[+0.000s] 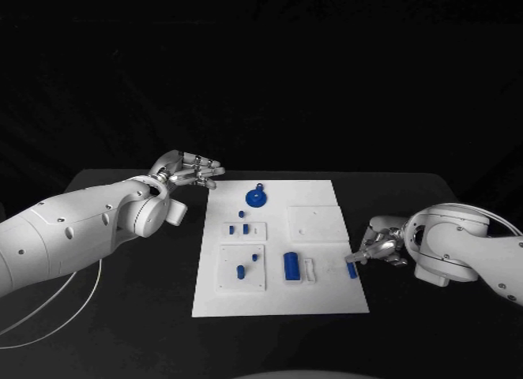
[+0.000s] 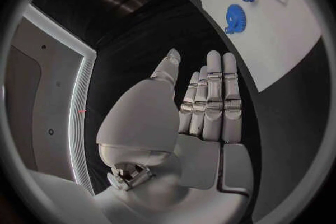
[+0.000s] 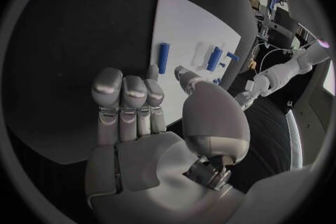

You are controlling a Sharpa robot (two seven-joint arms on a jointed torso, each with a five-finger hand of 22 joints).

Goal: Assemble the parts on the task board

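Here, white task board (image 1: 330, 207), scattered blue parts (image 1: 292, 266), blue gear (image 1: 256, 197)

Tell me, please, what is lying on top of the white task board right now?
The task board carries small blue parts: a gear at the far end, a long cylinder and a bar by the right hand. What lies beneath the board is covered.

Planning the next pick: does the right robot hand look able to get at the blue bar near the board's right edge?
Probably yes. The right robot hand sits at the task board's right edge beside the blue bar, holding nothing, and nothing lies between them.
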